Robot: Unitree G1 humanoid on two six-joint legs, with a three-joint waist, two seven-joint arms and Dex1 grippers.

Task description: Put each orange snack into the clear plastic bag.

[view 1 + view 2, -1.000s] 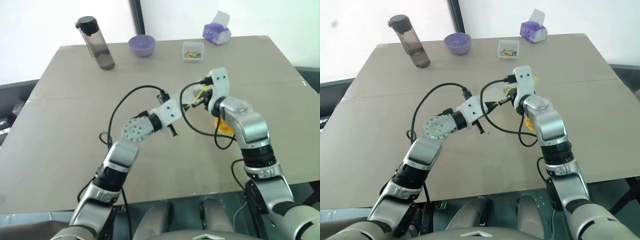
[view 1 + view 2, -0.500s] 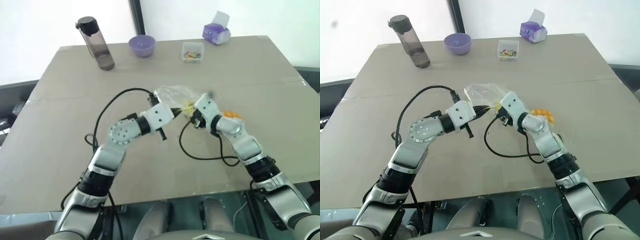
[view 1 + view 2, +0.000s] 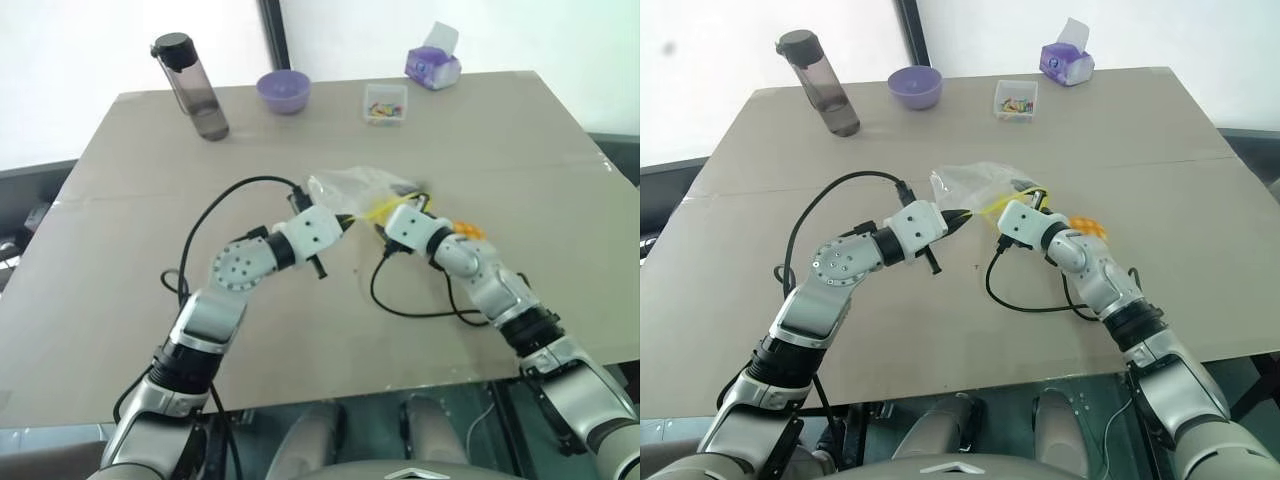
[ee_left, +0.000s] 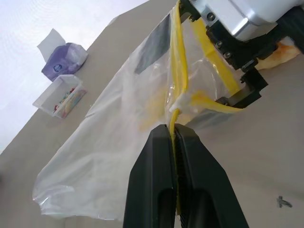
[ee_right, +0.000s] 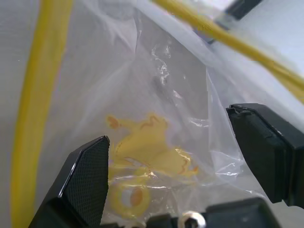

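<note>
Now: left gripper (image 4: 175,137) clamped on the bag's (image 3: 352,186) yellow seal strip, holding the mouth up | right gripper (image 5: 183,161) spread wide at the bag's mouth, gripping nothing | bun (image 3: 463,230) on the table (image 3: 130,260), just beside the right forearm, outside the bag

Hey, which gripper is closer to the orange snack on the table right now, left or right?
Right. The right gripper is open at the clear plastic bag, with the orange snack just beside its wrist. The left gripper pinches the bag's yellow seal, farther off.
</note>
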